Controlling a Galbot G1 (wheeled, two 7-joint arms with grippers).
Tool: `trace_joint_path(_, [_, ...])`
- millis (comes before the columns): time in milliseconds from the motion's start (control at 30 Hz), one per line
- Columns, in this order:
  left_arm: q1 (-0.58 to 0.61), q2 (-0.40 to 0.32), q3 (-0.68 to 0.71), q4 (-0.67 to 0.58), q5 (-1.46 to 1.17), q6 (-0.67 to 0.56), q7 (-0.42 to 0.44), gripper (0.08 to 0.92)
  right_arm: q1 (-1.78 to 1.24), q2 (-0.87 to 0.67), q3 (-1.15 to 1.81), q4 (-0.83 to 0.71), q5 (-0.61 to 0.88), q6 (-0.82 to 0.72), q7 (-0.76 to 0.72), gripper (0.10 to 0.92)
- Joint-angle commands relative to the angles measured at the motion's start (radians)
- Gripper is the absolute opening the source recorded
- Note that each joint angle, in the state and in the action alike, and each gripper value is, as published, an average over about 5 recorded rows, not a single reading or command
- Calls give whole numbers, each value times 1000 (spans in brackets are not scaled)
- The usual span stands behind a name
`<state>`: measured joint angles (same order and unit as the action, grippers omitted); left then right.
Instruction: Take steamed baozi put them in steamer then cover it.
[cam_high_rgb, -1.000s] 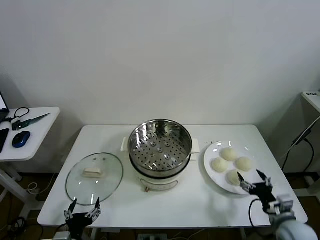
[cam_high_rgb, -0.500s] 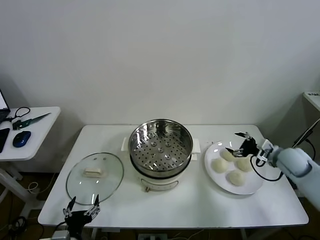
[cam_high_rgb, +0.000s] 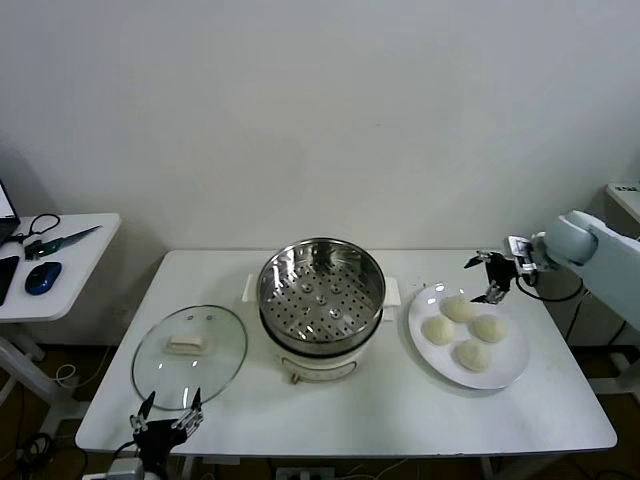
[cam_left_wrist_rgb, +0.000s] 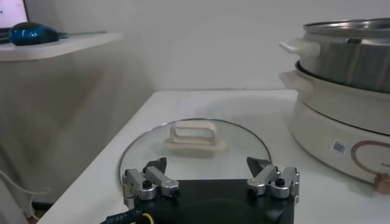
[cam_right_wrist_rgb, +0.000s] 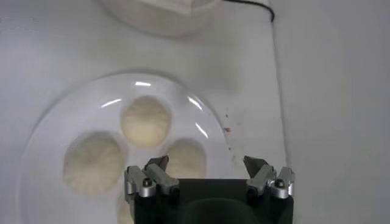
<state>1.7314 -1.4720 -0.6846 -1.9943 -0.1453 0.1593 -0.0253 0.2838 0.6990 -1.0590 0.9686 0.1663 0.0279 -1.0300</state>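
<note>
Steamer (cam_high_rgb: 321, 290): empty | plate (cam_high_rgb: 505, 371): four steamed baozi (cam_high_rgb: 466, 335)

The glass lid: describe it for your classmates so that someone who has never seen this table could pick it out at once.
Start at the white table and find the steel steamer at its middle. On the table to the steamer's left, near the front edge, lies the glass lid. Unlike the white plate of buns on the other side, it is see-through, with a metal rim and a white handle at its centre.

Four baozi (cam_high_rgb: 466, 328), one steamer (cam_high_rgb: 321, 287), one cover (cam_high_rgb: 190, 351), one plate (cam_high_rgb: 510, 370).
</note>
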Motion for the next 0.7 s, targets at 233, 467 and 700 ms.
trace_joint_path(233, [4, -2, 0, 6, 1, -2, 0, 823, 18, 152, -109, -169, -47, 5, -87, 823])
trace_joint_path(467, [14, -8, 7, 7, 5, -4, 0, 823, -96, 186, -9, -222, -88, -4, -67, 823])
trace_joint_path(700, [14, -9, 10, 13, 9, -6, 0, 823, -157, 227, 82, -314, -134, 2, -46, 823])
